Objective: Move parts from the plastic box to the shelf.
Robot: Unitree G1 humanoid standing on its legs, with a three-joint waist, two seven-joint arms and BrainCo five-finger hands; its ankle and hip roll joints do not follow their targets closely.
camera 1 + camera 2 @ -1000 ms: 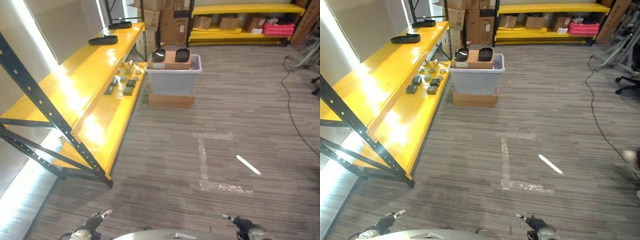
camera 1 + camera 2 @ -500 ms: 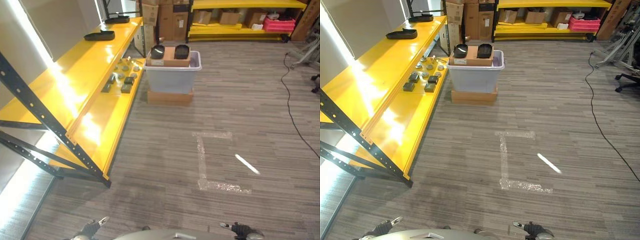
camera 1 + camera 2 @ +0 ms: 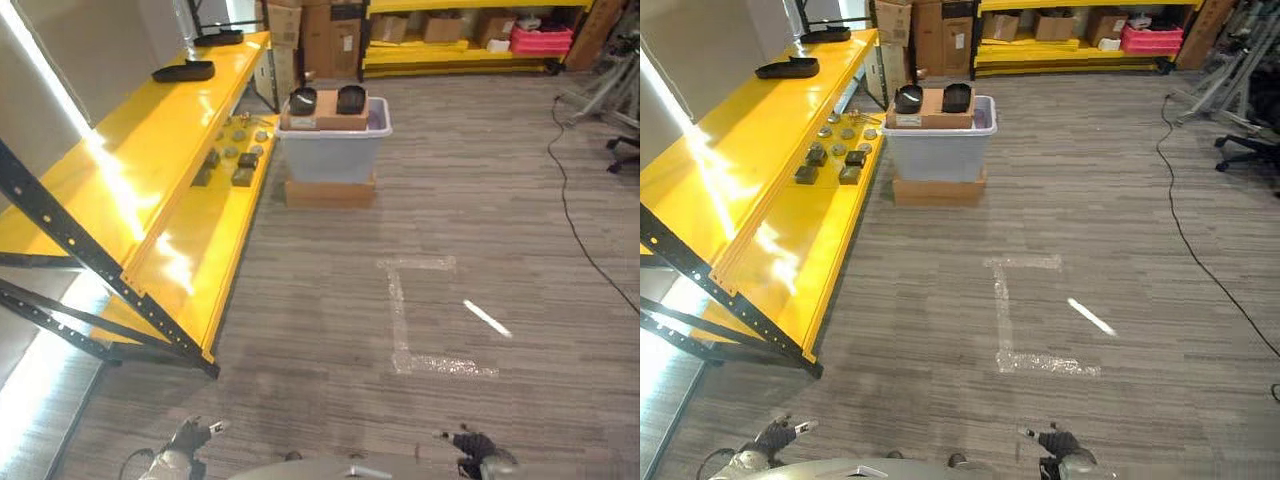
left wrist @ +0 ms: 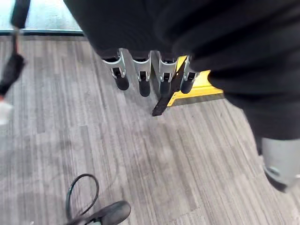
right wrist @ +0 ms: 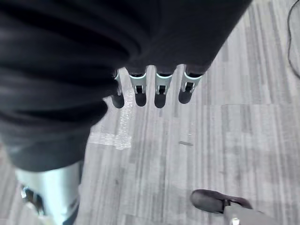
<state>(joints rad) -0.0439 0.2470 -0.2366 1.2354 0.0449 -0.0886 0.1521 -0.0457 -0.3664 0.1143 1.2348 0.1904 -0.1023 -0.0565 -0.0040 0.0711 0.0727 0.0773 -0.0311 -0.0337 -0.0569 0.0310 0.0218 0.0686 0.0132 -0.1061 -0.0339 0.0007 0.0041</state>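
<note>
While both arms hang low at the near edge of the scene, the left robot hand and the right robot hand hold nothing; each wrist view shows relaxed, nearly straight fingers above bare floor. Pale tape marks lie on the floor ahead. Along the left runs the yellow shelf, with a cluster of small dark and round parts resting on its lower level toward the far end. Just beside that end stands the grey plastic box on a low cardboard base, carrying a cardboard carton and two black round parts on top. Far behind, another yellow rack holds cartons.
</note>
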